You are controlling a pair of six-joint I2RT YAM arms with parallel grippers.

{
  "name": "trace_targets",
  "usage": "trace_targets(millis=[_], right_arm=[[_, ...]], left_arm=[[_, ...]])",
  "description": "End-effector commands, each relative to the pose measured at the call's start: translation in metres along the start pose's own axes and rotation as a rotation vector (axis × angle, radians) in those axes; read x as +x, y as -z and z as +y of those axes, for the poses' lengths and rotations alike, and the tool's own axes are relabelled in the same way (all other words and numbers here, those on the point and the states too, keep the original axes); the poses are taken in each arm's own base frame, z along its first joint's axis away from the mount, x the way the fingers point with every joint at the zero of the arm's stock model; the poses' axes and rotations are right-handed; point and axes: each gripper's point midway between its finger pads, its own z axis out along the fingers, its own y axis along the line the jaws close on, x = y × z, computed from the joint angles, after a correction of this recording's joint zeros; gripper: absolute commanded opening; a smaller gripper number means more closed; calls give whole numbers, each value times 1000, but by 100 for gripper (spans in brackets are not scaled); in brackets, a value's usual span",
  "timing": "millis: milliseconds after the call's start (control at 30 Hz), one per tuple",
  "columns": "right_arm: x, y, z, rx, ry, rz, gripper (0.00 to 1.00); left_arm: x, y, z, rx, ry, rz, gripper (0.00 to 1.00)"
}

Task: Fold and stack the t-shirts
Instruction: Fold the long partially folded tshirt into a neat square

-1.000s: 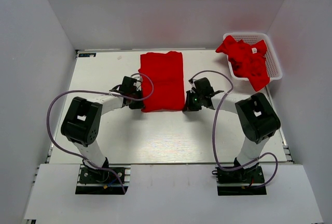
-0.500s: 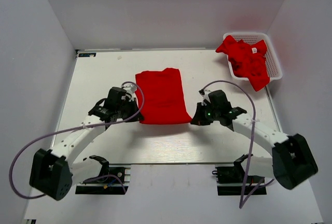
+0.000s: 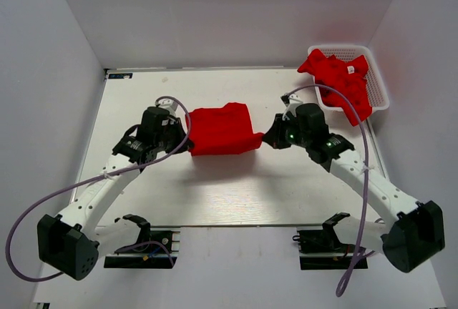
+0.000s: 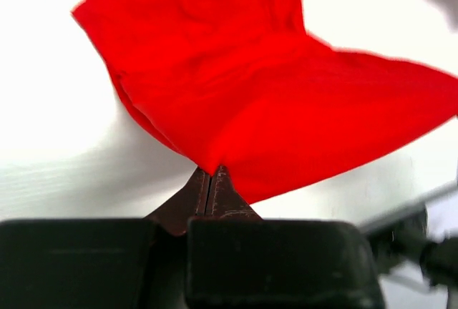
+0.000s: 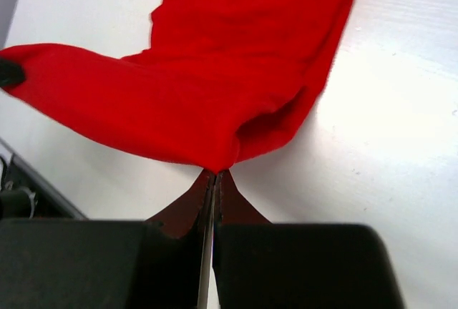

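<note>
T-shirt point(image 3: 218, 131) near edge now lifted, carried fwd; L gripper point(image 4: 210, 174) & R gripper point(image 5: 213, 176) pinched tight on corners.

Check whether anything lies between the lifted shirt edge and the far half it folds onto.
Nothing visible does. The left gripper and right gripper pinch corners of the t-shirt; the basket stands apart, far right.

Nothing legible shows; the white tag point(image 3: 351, 69) on the heaped t-shirts point(image 3: 340, 84) is too small to read.
</note>
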Motion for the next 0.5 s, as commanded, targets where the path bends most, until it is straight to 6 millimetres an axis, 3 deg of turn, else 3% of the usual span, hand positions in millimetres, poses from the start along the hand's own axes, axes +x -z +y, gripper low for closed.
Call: trace_targets(millis=[0,100,133,200,233,267,300,433,467], right_arm=[[-48,-12,-9,87,6,-103,0],[-61,-26,-15,119,6,-103,0],[-79,-25,-10,115,13,-137,0],[-79,-39,-20,148,10,-112,0],[-94,-38,-15,142,17,-138,0],[-89,-51,-24,163,11,-105,0],[-100,-51,-23,163,18,-122,0],[-102,-76,-35,190,14,-62,0],[-116,-75,-34,189,16,-85,0]], left_arm=[[-50,6,10,-139,59,-153,0],[-64,2,18,-206,66,-178,0],[-69,-3,20,-228,77,-182,0],[-78,-7,25,-267,78,-205,0],[-87,-9,23,-273,78,-227,0],[-87,-17,29,-303,77,-218,0],[-92,-19,33,-332,77,-230,0],[-115,-34,33,-357,74,-263,0],[-118,-36,36,-382,65,-269,0]])
